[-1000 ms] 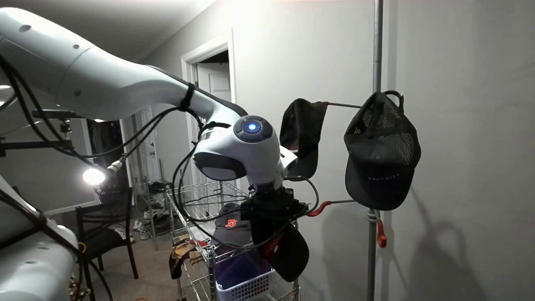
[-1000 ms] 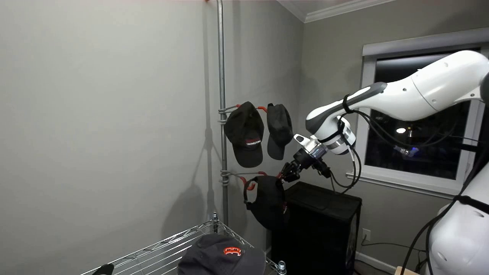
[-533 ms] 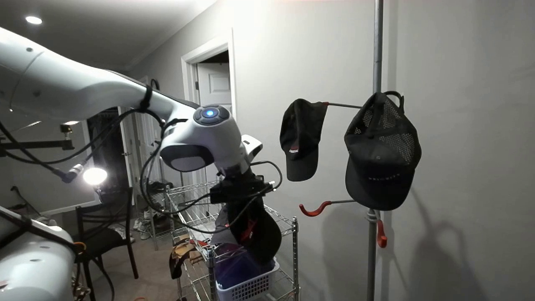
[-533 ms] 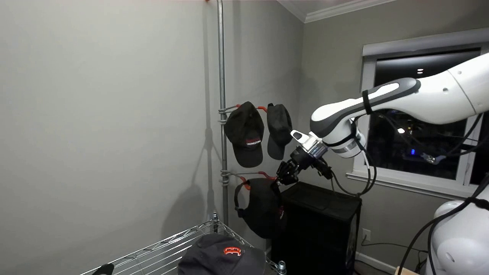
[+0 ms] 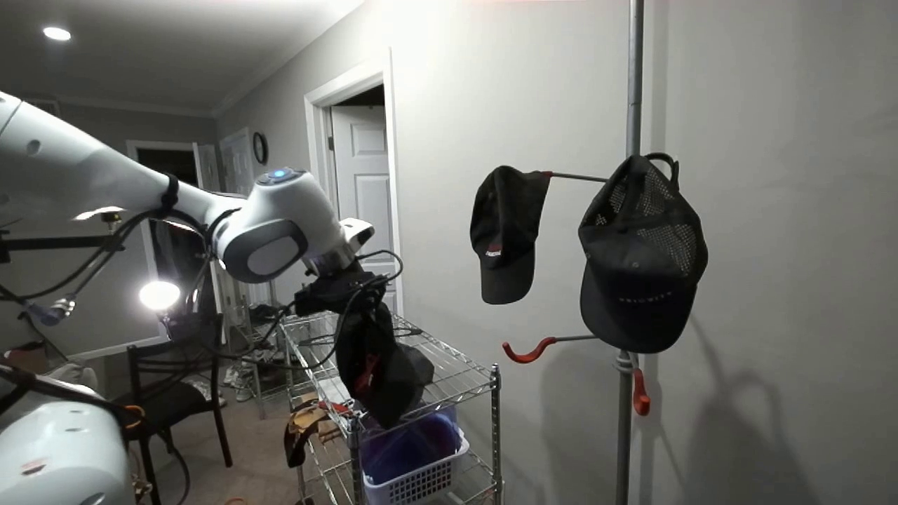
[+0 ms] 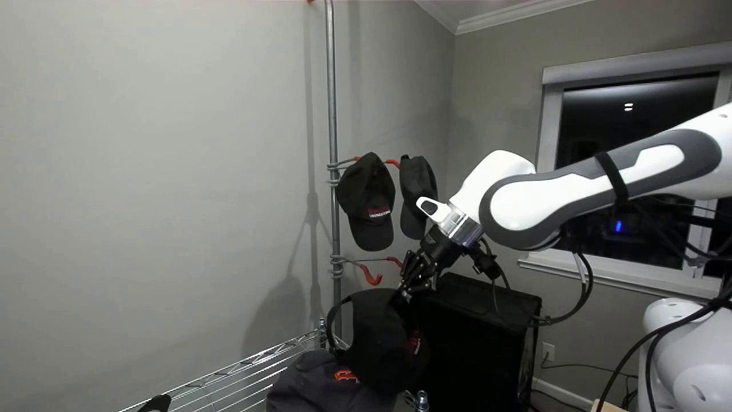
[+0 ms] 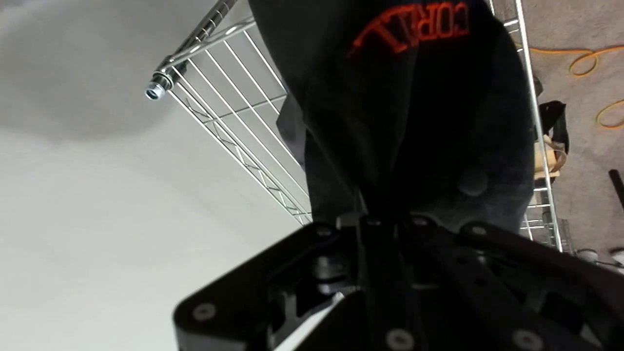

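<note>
While the black metal gripper (image 7: 379,220) pinches it, a red-lettered black fabric cap (image 6: 374,335) visually overlaps the edge of a silver wire rack (image 5: 495,396); a gap separates that rack from a curved red hook (image 5: 534,353).

— Where do we find the white arm (image 6: 572,197)?
— We see it slant down from the right edge of an exterior view, wrist (image 6: 474,191) bent, gripper (image 6: 404,293) angled steeply downward, jaws pinched tightly together.
</note>
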Action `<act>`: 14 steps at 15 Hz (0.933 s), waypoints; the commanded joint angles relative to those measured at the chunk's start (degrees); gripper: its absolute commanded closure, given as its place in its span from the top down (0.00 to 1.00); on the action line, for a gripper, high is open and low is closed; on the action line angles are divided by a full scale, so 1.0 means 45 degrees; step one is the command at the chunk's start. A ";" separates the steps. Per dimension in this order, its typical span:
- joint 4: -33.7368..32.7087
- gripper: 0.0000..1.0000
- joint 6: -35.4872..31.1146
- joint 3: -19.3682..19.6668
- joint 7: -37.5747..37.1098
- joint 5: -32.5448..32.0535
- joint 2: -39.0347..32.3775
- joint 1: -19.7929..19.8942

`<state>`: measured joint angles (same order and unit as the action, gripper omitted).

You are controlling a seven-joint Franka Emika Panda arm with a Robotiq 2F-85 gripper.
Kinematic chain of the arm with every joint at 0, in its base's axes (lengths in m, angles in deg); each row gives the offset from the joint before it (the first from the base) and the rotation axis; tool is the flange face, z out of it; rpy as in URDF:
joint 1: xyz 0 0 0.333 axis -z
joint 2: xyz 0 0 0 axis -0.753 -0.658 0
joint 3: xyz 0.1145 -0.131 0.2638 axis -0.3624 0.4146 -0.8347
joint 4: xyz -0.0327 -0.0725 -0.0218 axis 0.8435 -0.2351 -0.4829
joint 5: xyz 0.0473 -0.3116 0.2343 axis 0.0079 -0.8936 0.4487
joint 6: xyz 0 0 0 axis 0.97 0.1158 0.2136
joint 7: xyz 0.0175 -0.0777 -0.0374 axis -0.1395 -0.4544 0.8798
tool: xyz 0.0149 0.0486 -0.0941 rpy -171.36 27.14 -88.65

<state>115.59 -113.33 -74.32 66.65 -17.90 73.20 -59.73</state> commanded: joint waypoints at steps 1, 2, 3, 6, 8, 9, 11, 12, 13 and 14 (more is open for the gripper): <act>-0.0147 0.03 -0.0459 -0.0539 -0.3188 -0.2258 -0.0080 -0.0913; -0.0399 0.04 -0.0513 -0.0654 -0.4098 -0.2879 -0.0334 -0.1039; -0.0664 0.04 -0.0751 -0.0760 -0.5031 -0.3431 -0.0622 -0.1084; -0.1821 0.04 -0.0495 -0.0717 -0.7277 -0.5059 -0.1840 -0.1075; -0.2652 0.04 -0.0234 -0.0633 -0.8344 -0.5706 -0.2830 -0.1005; -0.3031 0.03 -0.0071 -0.0572 -0.8716 -0.5895 -0.3347 -0.1003; -0.3724 0.04 0.0126 -0.0463 -0.9303 -0.6087 -0.4356 -0.1012; -0.4033 0.04 0.0256 -0.0325 -0.9377 -0.6009 -0.4805 -0.1118; -0.4312 0.03 0.0296 -0.0291 -0.9490 -0.5977 -0.5199 -0.1132; -0.4585 0.04 0.0354 -0.0250 -0.9550 -0.5931 -0.5571 -0.1134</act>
<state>99.89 -113.58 -76.31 26.52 -43.12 53.99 -64.63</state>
